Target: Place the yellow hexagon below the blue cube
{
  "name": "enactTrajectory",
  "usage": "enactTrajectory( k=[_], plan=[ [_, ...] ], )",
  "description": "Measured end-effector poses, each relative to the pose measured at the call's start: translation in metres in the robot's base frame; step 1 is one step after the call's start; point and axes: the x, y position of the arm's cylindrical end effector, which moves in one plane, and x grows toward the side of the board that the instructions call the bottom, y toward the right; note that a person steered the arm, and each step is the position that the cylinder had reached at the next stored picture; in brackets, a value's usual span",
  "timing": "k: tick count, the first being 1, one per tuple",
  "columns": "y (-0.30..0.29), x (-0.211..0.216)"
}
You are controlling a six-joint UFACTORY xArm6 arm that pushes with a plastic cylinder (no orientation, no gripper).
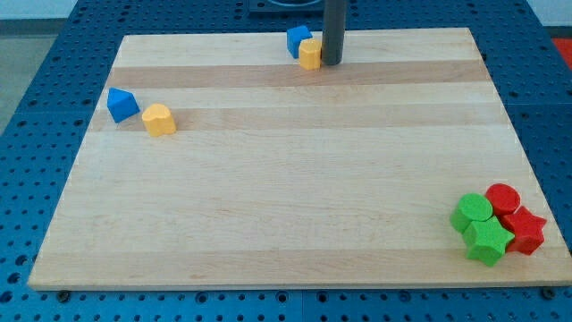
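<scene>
Taking the blue cube (297, 38) at the view's top edge of the board (286, 224) as our landmark, we begin far to its left and lower down, where a blue block (121, 104) of wedge-like shape sits touching a yellow heart-shaped block (160, 119). Neither seems to be ours to move. At the landmark itself, the yellow hexagon (310, 54) sits pressed against the blue cube's lower right corner, so it lies below and a little right of it. Just right of the hexagon stands our rod, and my tip (332, 63) touches or nearly touches the hexagon's right side; we carry no jaws, only this bare rod. The relation that matters, we judge: the hexagon lies directly left of my tip, so a short leftward nudge would bring it squarely under the cube. Far right of the cube and near the view's bottom, two green blocks (481, 230) and two red blocks (514, 216) huddle together.
</scene>
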Motion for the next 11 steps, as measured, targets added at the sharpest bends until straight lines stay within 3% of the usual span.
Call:
enactTrajectory(
  k=[3, 7, 11],
  plan=[
    [0.031, 0.031],
    [0.034, 0.004],
    [-0.041, 0.017]
  ],
)
